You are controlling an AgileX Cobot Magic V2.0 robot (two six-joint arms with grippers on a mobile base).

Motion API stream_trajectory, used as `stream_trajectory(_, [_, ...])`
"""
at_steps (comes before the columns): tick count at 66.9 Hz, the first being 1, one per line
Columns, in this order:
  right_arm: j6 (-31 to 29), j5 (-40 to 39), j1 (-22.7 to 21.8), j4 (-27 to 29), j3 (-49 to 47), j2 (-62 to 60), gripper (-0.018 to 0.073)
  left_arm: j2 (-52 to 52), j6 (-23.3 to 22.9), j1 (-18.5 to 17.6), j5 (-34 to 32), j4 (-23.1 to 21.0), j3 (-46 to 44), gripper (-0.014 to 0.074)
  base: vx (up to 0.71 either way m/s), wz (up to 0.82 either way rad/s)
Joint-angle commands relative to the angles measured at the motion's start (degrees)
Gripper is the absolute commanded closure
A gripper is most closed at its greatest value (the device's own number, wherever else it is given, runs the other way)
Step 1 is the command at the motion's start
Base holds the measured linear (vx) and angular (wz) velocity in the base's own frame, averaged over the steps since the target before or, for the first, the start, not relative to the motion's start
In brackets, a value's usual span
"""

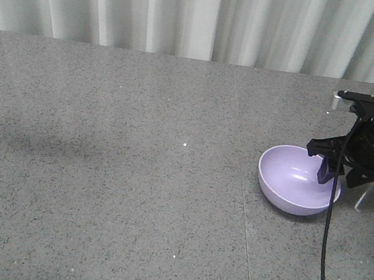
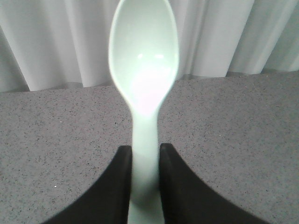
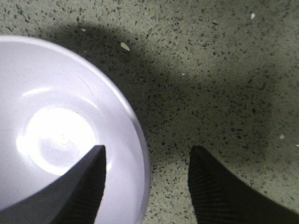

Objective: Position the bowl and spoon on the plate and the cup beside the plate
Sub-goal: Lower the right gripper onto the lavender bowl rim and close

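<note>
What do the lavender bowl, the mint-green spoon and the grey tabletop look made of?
The small round lavender bowl looks like plastic, glossy: bright highlights sit on its smooth inside. The pale mint-green spoon looks like plastic too, smooth, with soft reflections in its oval head. The grey speckled tabletop looks like stone or a stone-pattern laminate, matte; the pictures cannot settle which.

Bowl [image 1: 298, 180] on table [image 1: 99, 169], toward its right edge
</note>
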Motion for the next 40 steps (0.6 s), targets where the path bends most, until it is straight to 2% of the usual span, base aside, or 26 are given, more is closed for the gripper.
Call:
stream_trajectory(1, [-0.4, -1.5, -0.1, 0.5, -1.8, -1.7, 0.023, -1.6, 0.1, -0.3, -3.7, -0.5, -1.4, 0.0603, 0.0, 0.0])
stream_trajectory(11, [-0.7, -2.5, -0.1, 0.5, -1.8, -1.6, 0.034, -1.6, 0.1, -0.3, -3.6, -0.5, -1.4, 0.0603, 0.0, 0.0])
stream_trajectory(24, [-2.2, -3.2, -0.1, 0.5, -1.8, -1.6, 0.0571, -1.6, 0.1, -0.3, -3.6, -0.5, -1.4, 0.0603, 0.0, 0.0])
stream_trajectory(40, [-3.7, -3.7, -0.1, 0.4, -2.0, -2.3, 0.057, -1.6, 0.1, -0.3, -3.6, -0.5, -1.4, 0.0603, 0.0, 0.0])
